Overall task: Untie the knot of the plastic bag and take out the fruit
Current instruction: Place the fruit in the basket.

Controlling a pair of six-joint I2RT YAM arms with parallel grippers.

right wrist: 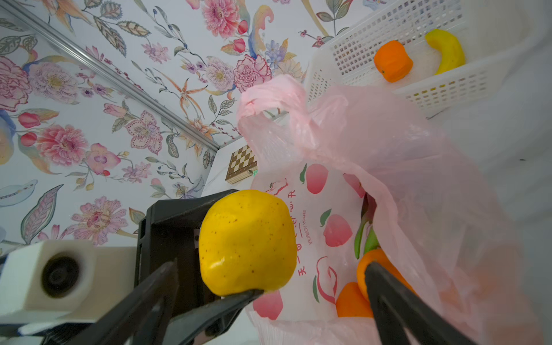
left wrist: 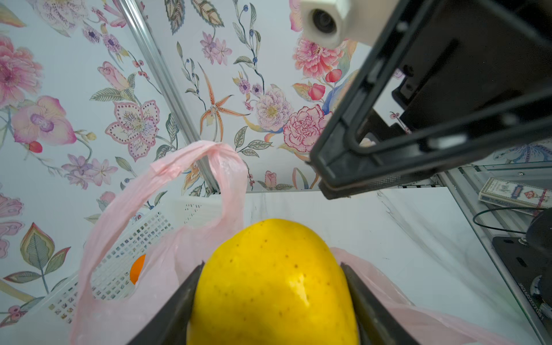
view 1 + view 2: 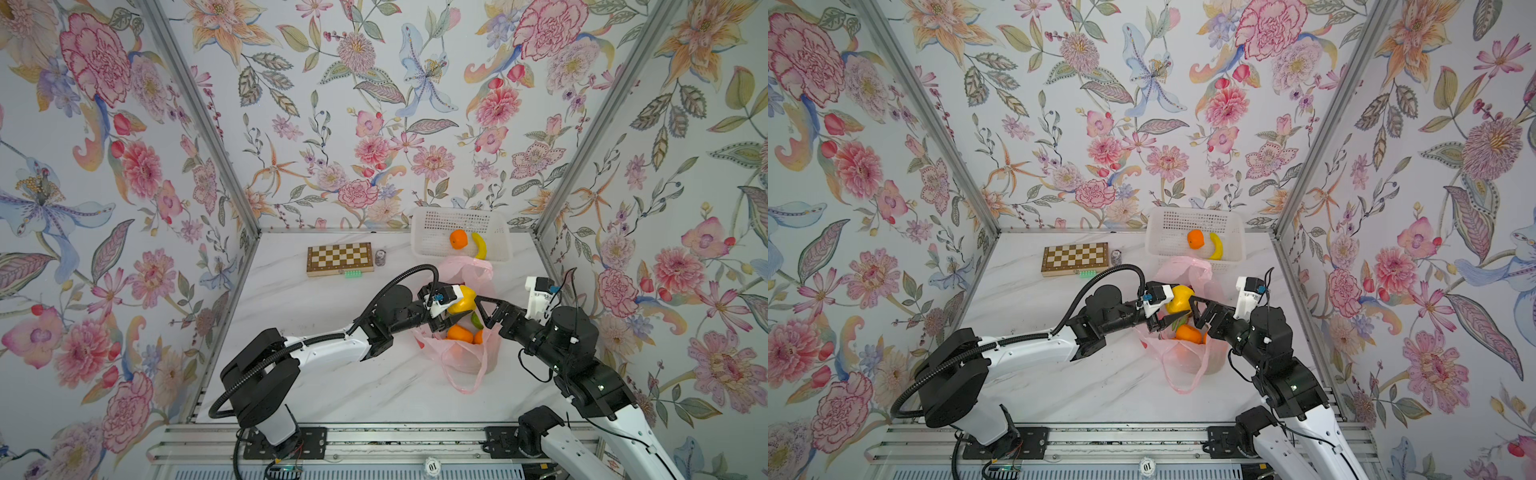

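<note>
My left gripper point(image 3: 459, 309) is shut on a round yellow fruit point(image 3: 462, 302), which it holds just above the pink plastic bag point(image 3: 465, 357). In the left wrist view the fruit point(image 2: 273, 283) fills the gap between both fingers. The bag's mouth gapes, with oranges point(image 3: 459, 333) and a green fruit point(image 3: 476, 321) inside. One loop handle point(image 2: 167, 170) stands up loose, and the knot is out of view. My right gripper point(image 3: 481, 312) is open and empty, right beside the yellow fruit point(image 1: 248, 242) at the bag's mouth.
A white perforated basket point(image 3: 419, 245) stands behind the bag and holds an orange point(image 3: 458, 239) and a banana point(image 3: 480, 245). At the back left lie a chessboard point(image 3: 340, 258), a small jar point(image 3: 380, 257) and a green piece point(image 3: 354, 274).
</note>
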